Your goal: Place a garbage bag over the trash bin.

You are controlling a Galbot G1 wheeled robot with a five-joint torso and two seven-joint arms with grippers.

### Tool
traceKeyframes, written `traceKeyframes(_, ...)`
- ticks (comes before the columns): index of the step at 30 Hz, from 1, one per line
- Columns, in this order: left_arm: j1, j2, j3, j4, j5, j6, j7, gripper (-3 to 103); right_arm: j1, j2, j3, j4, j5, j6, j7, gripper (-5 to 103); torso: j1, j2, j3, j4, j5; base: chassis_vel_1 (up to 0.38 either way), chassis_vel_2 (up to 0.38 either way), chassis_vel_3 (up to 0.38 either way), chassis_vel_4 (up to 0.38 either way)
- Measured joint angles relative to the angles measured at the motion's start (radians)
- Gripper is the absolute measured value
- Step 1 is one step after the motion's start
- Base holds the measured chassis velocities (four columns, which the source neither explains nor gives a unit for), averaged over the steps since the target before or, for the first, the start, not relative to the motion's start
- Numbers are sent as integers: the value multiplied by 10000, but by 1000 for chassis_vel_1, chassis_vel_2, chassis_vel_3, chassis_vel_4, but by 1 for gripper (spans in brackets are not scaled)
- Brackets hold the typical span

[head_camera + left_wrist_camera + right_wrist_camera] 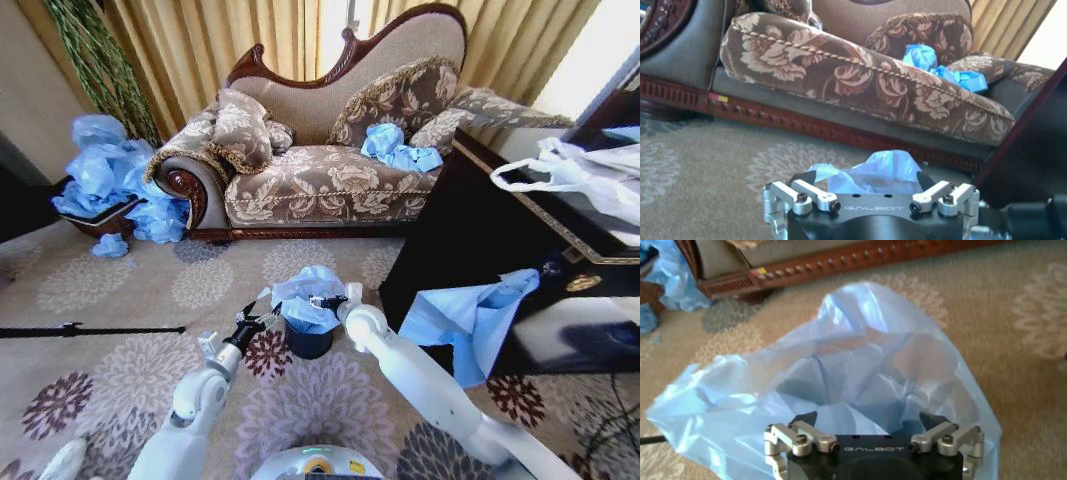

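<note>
Both grippers work at the bin's mouth on the carpet just ahead of the robot. Left gripper [262, 320] sits at the bin's left rim; its wrist view shows the fingers spread with blue plastic between them, but whether they actually pinch it I cannot tell. Right gripper [322, 302] is over the right side of the rim, fingers apart above the bag's open mouth, with plastic bunched at its base; a grip there cannot be confirmed either.

The bag [305, 290] sits on and in the bin [308, 344], its light blue film puffed above the opening and folding down inside, as the right wrist view shows [840, 380]. The black wall below is bare, so the edge does not look turned down over the rim.

Judging by this, the step in hand is spreading the mouth and seating it around the rim. The next move calls for each gripper to catch the bag's edge on its own side, pull outward and down past the lip, gently, since the film is thin and the light bin could tip.

Farther off stands a dark cabinet [480, 240] with another blue bag [470, 315] draped on it, then the sofa [320, 180].
</note>
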Motion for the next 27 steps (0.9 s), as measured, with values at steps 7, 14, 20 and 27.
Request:
traceKeyframes(7, -44, -32, -38, 206, -45, -186, 69, 100, -6, 227, -315, -374, 217, -96, 324, 84, -1, 0, -1, 2, 1, 0, 0, 0, 0)
traceKeyframes(14, -151, -37, -20, 326, -178, -263, 98, 100, -157, 58, -522, -97, 155, -41, 557, 57, -2, 0, -2, 1, 0, 0, 0, 0, 0)
traceKeyframes(20, -157, -58, 6, 370, -184, -325, 138, 100, -327, -158, -620, 296, -24, 90, 718, 47, -2, 0, -2, 2, 1, 0, 0, 0, 0)
traceKeyframes(27, -167, -117, 43, 402, -185, -383, 158, 100, -595, -306, -696, 719, -372, 366, 820, 14, -2, 0, -2, 2, 1, 0, 0, 0, 0)
